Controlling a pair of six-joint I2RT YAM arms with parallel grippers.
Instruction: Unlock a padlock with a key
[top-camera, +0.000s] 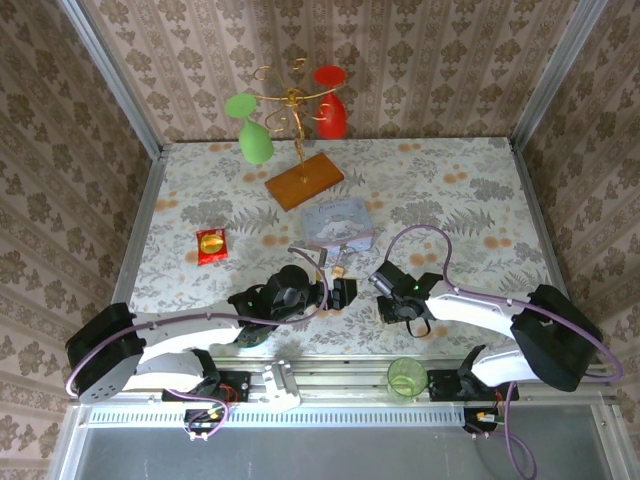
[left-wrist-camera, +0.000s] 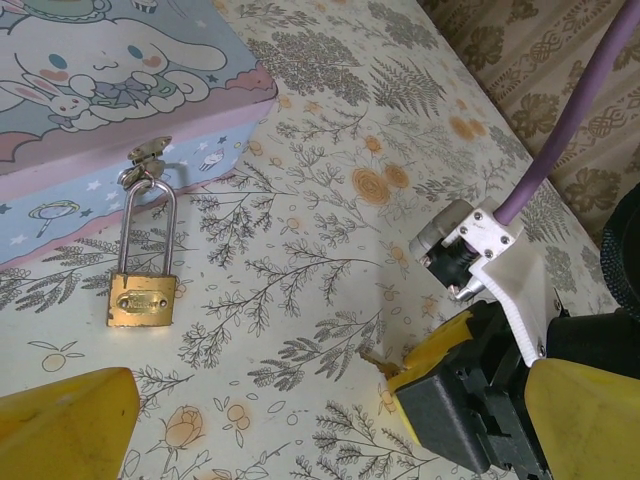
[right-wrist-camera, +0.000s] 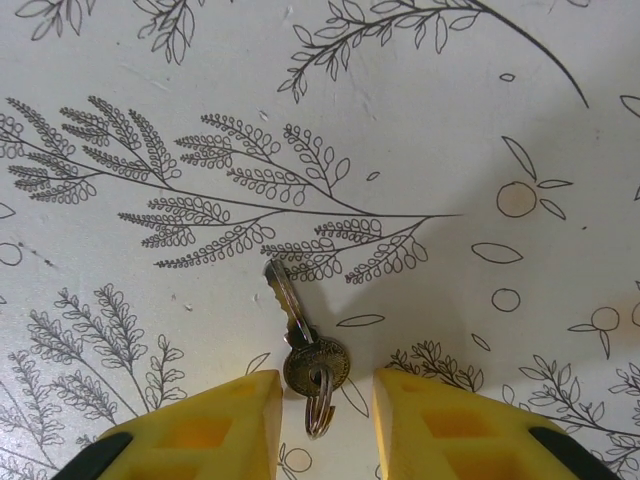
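Note:
The small brass padlock lies flat on the flowered cloth, its thin shackle hooked through the clasp of the pale blue cartoon tin. From above, the padlock sits just in front of the tin. The slim key with its small ring lies flat on the cloth. My right gripper is open, one yellow finger on each side of the key's round head. In the left wrist view, the key's tip pokes out from the right gripper. My left gripper is open and empty, near the padlock.
A red-and-yellow snack packet lies at the left. A wooden stand with green and red glasses is at the back. A green cup sits at the near edge. The two grippers are close together.

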